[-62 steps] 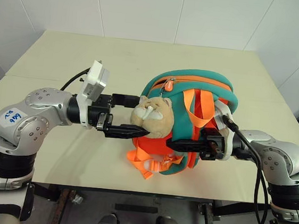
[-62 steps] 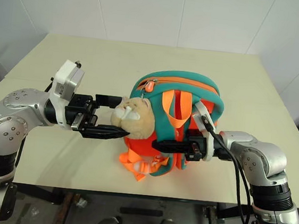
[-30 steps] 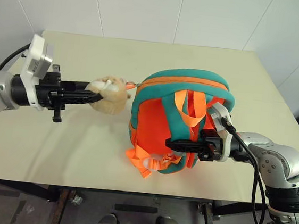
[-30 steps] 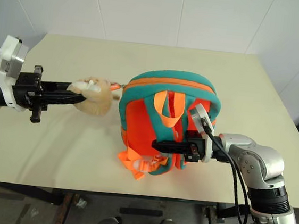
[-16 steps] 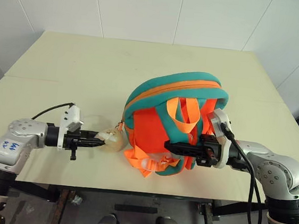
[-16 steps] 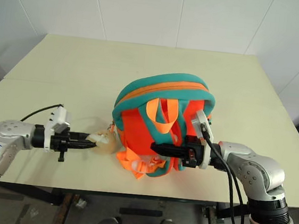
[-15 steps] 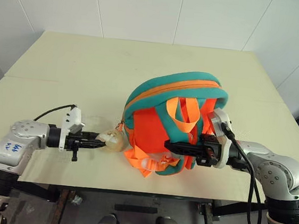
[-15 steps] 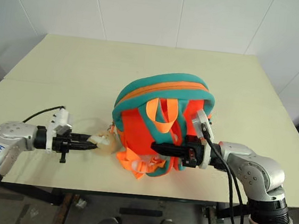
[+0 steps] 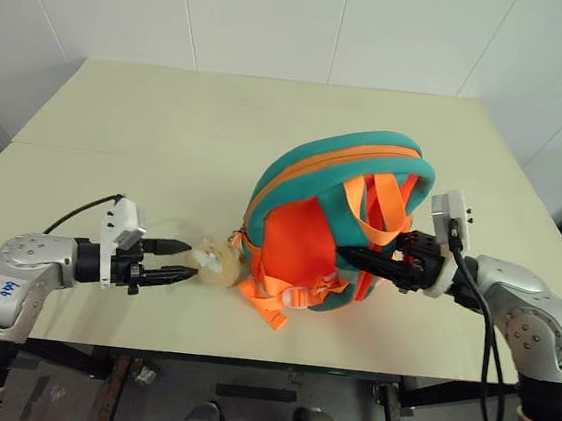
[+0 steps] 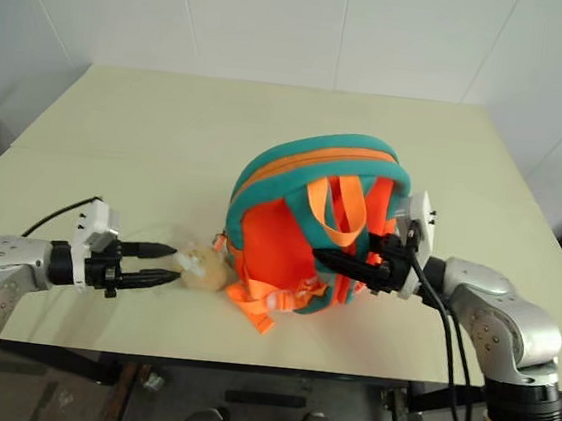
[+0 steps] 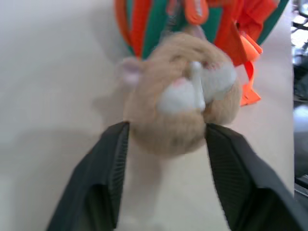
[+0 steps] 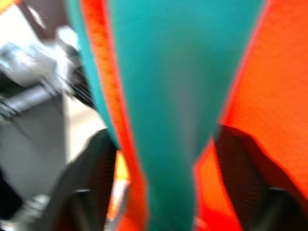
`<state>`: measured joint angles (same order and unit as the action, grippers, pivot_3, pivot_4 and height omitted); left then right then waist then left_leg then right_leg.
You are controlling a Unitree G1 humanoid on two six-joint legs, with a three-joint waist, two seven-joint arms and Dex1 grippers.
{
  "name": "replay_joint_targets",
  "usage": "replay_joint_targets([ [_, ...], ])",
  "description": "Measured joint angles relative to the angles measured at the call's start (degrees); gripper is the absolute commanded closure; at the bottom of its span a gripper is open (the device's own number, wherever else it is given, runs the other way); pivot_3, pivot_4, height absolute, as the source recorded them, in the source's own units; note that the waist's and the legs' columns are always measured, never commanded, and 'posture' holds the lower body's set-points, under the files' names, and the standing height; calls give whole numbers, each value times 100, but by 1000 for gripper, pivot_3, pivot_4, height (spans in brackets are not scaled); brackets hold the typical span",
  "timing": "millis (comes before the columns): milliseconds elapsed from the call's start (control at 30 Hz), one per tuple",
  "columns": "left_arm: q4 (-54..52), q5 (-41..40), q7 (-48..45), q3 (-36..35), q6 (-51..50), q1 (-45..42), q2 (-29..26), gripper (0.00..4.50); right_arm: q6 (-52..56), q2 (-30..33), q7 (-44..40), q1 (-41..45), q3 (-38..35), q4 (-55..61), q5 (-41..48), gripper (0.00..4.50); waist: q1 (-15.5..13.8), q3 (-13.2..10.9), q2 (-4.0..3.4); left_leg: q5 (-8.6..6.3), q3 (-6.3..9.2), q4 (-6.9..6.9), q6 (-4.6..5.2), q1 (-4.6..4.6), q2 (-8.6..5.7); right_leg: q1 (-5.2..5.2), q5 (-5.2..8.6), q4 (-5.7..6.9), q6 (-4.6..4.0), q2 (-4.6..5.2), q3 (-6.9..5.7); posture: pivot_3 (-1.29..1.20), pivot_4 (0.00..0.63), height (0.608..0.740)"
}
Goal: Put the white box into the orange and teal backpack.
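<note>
The orange and teal backpack (image 9: 333, 216) stands upright at the middle of the cream table, straps facing me. Its tan plush animal head (image 9: 216, 264) lies on the table at the backpack's lower left. My left gripper (image 9: 177, 261) is open just left of the head; in the left wrist view its fingertips (image 11: 117, 163) flank the plush head (image 11: 185, 101). My right gripper (image 9: 354, 258) reaches in among the straps from the right. It is open, with a teal strap (image 12: 168, 96) between its fingers. The white box is out of view.
The table (image 9: 148, 136) stretches bare behind and to the left of the backpack, with white walls beyond. Its front edge runs just below both grippers. Loose orange webbing (image 9: 269, 308) trails on the table under the backpack.
Both grippers have opened: the left let go of the plush head, the right released the strap and drew back to the right. The backpack has shifted slightly right.
</note>
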<state>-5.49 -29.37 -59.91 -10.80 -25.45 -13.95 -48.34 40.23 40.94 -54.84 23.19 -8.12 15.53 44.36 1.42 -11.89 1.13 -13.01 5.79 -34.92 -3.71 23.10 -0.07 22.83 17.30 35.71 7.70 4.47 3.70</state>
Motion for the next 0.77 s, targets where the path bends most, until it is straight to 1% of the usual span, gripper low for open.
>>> replay_joint_targets([
  [33,-68,0,48,-80,12,7,0,516,-115,115,-88,-105,-3,-35,-116,117,-8,0,0,0,0,0,0,1,-1,-2,0,-4,1,1,-1,0,150,740],
  [67,-102,1,65,-127,34,10,1,251,-252,244,-216,-227,-2,-76,-228,0,-16,0,0,0,-1,-1,0,2,-4,-4,-1,-10,3,4,0,0,150,740],
  [100,-108,0,75,-167,37,13,1,23,-390,368,-342,-326,-4,-167,-347,0,-12,0,0,-1,-3,-1,1,3,-6,-6,-2,-14,2,5,0,0,150,740],
  [267,-121,-18,87,-184,-35,12,1,23,-1055,666,-700,-490,-247,-700,-747,0,11,0,0,-1,-3,-4,2,2,-5,-12,-2,-18,2,4,1,0,150,740],
  [367,-122,-16,-24,-208,43,17,-9,23,-1544,879,-828,-779,-456,-951,-1070,0,10,0,0,-1,-3,-3,2,2,-5,-11,-1,-19,2,4,0,0,150,740],
  [467,-70,-65,-179,-206,-14,-84,-48,23,-1678,970,-881,-761,-638,-1173,-1118,0,14,-1,-1,-1,-4,-7,2,2,-6,-12,-1,-18,1,5,1,0,150,740],
  [600,-49,-49,-353,-136,49,-185,-112,23,-1989,1245,-1054,-906,-844,-1445,-1326,0,13,-2,-2,-1,-4,-5,2,0,-5,-14,6,-18,-12,4,1,0,150,740],
  [767,-67,-47,-335,-43,53,-185,-95,23,-2117,1247,-1165,-967,-853,-1661,-1416,0,33,-3,-5,-1,-4,-5,2,0,-5,-13,-1,-17,0,4,2,0,150,740],
])
